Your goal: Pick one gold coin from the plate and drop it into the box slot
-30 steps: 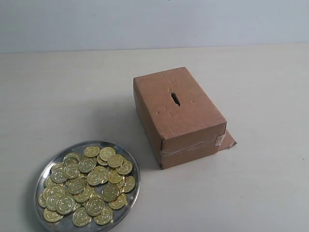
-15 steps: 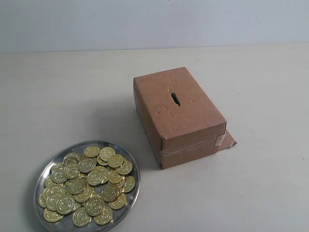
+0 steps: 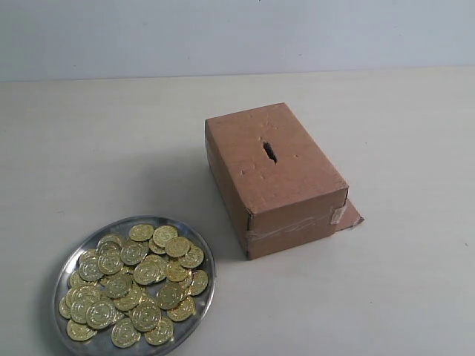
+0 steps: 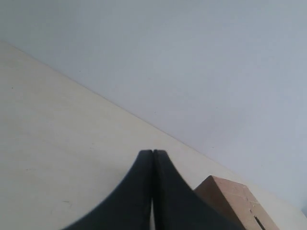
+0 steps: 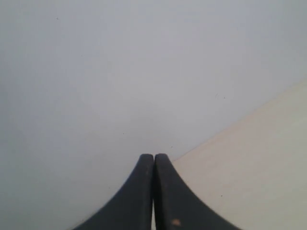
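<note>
Altogether one plate point(image 3: 209, 276), many coins point(image 3: 133, 285), one box point(image 3: 297, 182); left claw point(image 4: 152, 152) and right claw point(image 5: 154, 155) closed.

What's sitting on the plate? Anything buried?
A pile of gold coins overlapping on the plate, only its rim and edge strips bare. Coins lower in the pile and most of the plate floor are covered.

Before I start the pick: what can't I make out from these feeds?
- Exterior view: neither tool is in frame; stacked coins on the plate hide those beneath; the slot is dark inside.
- Left wrist view: the shut left tool covers part of the box, which the edge cuts off; no plate.
- Right wrist view: only the shut right tool, wall and table.
</note>
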`<state>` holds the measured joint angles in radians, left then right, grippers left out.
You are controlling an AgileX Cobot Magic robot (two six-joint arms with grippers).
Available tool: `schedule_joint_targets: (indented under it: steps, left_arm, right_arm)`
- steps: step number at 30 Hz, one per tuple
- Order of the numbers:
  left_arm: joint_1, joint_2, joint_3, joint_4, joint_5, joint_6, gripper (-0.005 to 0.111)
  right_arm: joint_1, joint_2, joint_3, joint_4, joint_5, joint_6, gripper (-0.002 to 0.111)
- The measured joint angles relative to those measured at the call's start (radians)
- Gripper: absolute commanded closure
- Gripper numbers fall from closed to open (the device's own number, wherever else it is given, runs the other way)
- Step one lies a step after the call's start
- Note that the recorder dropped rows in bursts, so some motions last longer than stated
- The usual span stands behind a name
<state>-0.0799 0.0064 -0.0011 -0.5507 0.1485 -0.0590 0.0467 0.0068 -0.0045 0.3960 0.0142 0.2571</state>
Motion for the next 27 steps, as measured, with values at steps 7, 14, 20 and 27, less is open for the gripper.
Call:
schedule_joint_targets:
  steps: [7, 14, 20, 27]
  left_arm:
    - [0.000, 0.000, 0.000, -0.011, 0.000, -0.011, 0.106]
    - [-0.005, 0.000, -0.017, -0.067, 0.043, 0.005, 0.107]
    - [-0.082, 0.064, -0.216, -0.280, 0.258, 0.496, 0.107]
    - [-0.112, 0.450, -0.501, -0.304, 0.622, 1.138, 0.107]
  right_arm:
    - [0.000, 0.000, 0.000, 0.000, 0.007, 0.004, 0.108]
    - [0.000, -0.002, -0.012, 0.021, 0.145, 0.038, 0.108]
    - [0.000, 0.029, -0.222, 0.042, 0.365, -0.061, 0.108]
    - [0.000, 0.365, -0.492, 0.049, 0.642, -0.343, 0.108]
